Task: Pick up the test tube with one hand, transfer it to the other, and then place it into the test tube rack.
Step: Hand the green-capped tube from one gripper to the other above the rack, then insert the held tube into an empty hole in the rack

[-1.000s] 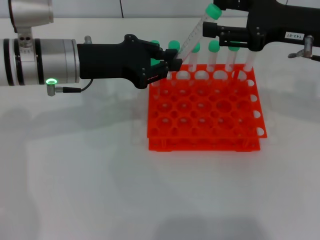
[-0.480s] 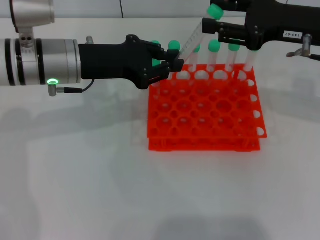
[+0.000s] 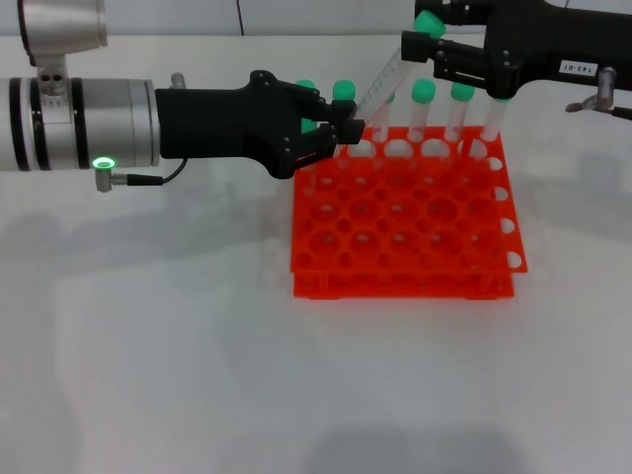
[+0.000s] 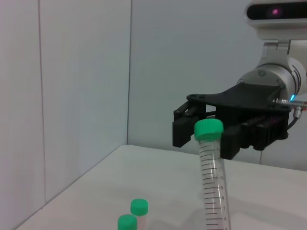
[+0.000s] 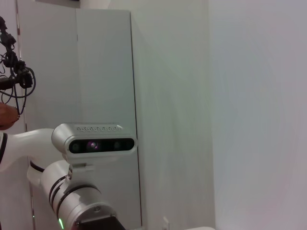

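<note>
The test tube [image 3: 380, 89] is held tilted above the far edge of the test tube rack [image 3: 403, 219], its green cap pointing toward one o'clock and its lower end clamped between the closed fingers of the left gripper [image 3: 341, 131], which is reached in from nine o'clock. The right gripper [image 3: 427, 51] is positioned at the capped end, at one o'clock from the left gripper, and its fingers are seen parted around the cap. Other capped tubes [image 3: 423, 114] are stood upright in the rack's far row.

Left tool [image 3: 341, 128] clamped shut, right tool [image 3: 427, 59] spread open opposite.
</note>
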`<control>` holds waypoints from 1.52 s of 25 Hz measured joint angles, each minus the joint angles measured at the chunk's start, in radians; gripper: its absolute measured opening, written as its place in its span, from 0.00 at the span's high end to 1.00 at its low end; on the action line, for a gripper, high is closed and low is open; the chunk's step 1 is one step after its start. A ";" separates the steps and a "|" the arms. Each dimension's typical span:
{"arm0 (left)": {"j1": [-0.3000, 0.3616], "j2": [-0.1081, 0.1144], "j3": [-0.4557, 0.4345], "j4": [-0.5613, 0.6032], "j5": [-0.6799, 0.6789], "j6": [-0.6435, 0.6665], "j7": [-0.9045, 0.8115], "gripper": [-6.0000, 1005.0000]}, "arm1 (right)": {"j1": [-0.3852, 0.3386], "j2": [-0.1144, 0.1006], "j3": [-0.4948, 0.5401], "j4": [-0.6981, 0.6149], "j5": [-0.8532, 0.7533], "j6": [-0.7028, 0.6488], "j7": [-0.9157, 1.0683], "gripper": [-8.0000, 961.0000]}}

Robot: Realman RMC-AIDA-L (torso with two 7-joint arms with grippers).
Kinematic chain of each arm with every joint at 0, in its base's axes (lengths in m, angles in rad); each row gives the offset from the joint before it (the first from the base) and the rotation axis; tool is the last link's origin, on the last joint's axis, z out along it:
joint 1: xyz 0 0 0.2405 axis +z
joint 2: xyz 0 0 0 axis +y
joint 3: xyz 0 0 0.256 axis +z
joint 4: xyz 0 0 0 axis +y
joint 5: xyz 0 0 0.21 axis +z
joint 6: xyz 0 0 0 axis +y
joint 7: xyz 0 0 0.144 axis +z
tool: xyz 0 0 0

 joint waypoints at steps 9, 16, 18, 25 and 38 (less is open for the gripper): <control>0.001 0.000 -0.003 0.001 0.000 0.000 -0.001 0.81 | 0.000 0.000 0.000 0.006 0.002 0.005 0.000 0.67; 0.000 -0.003 -0.004 0.014 0.000 0.000 -0.002 0.84 | 0.000 0.000 0.000 0.011 0.002 0.005 0.000 0.69; 0.000 -0.003 -0.004 0.014 -0.001 0.000 -0.003 0.87 | 0.000 0.000 0.000 0.011 0.002 0.005 0.000 0.69; 0.008 -0.006 -0.024 0.015 -0.030 -0.008 -0.003 0.96 | -0.001 -0.001 0.000 0.011 0.002 0.005 0.000 0.70; 0.162 -0.024 -0.058 0.217 -0.113 -0.025 -0.225 0.76 | -0.014 -0.002 0.000 0.005 0.002 0.000 -0.005 0.70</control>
